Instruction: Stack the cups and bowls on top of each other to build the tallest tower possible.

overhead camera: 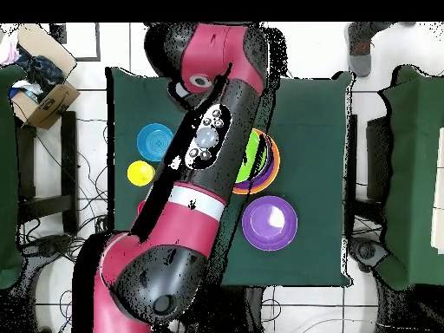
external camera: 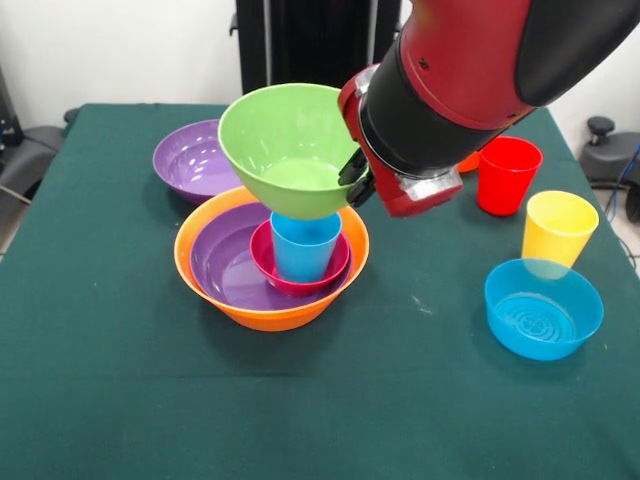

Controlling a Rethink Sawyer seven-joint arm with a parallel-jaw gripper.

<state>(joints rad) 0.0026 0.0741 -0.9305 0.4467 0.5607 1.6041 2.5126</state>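
Nearest the front camera sits the small blue bowl (external camera: 543, 308), empty, well off to the side of the tower (external camera: 271, 262). Just behind it, touching or nearly so, stands the yellow cup (external camera: 558, 228), upright, and farther back the red cup (external camera: 507, 175), also upright. A sliver of an orange bowl (external camera: 469, 162) peeks out beside the red cup, mostly hidden by the arm.

At the tower, the large orange bowl (external camera: 262, 308) forms the base, a purple bowl (external camera: 225, 265) nests in it, a small pink-red bowl (external camera: 298, 282) lies inside that, and the blue cup (external camera: 305, 245) stands upright in the pink-red bowl. The lime green bowl (external camera: 288, 148) is held tilted above the blue cup, its mouth facing the camera. The gripper (external camera: 356, 172) is clamped on the green bowl's rim on the arm's side, one finger visible inside the bowl.

Behind the tower, on its other side from the cups, a second purple bowl (external camera: 195, 158) sits alone on the green table (external camera: 110, 380).
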